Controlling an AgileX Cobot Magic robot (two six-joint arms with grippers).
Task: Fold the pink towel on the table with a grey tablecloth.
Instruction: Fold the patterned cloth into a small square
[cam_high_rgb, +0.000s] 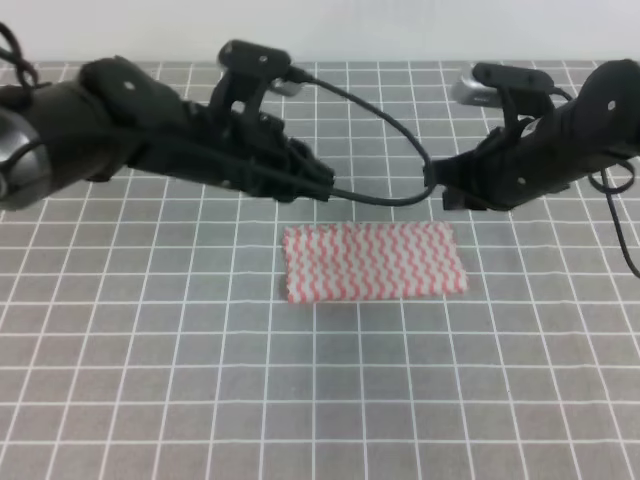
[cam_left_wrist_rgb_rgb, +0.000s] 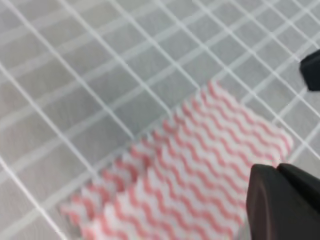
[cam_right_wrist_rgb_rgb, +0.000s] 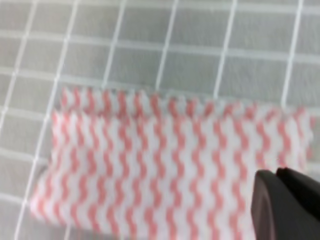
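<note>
The pink towel (cam_high_rgb: 372, 262) lies flat mid-table as a wide rectangle, with a second layer edge showing along its far side in the right wrist view (cam_right_wrist_rgb_rgb: 165, 160). It rests on the table with a grey tablecloth (cam_high_rgb: 200, 380). My left gripper (cam_high_rgb: 322, 186) hovers just beyond the towel's far left corner, fingers together and empty. My right gripper (cam_high_rgb: 443, 192) hangs above the far right corner, also shut and holding nothing. In the left wrist view the towel (cam_left_wrist_rgb_rgb: 200, 165) runs diagonally under the left gripper (cam_left_wrist_rgb_rgb: 277, 172). The right gripper (cam_right_wrist_rgb_rgb: 276, 175) shows dark at the bottom right.
A black cable (cam_high_rgb: 390, 130) loops from the left arm's camera toward the right arm and back to the left gripper, above the towel's far edge. A dark tip of the other arm (cam_left_wrist_rgb_rgb: 311, 70) shows at the right edge of the left wrist view. Gridded cloth extends on all sides.
</note>
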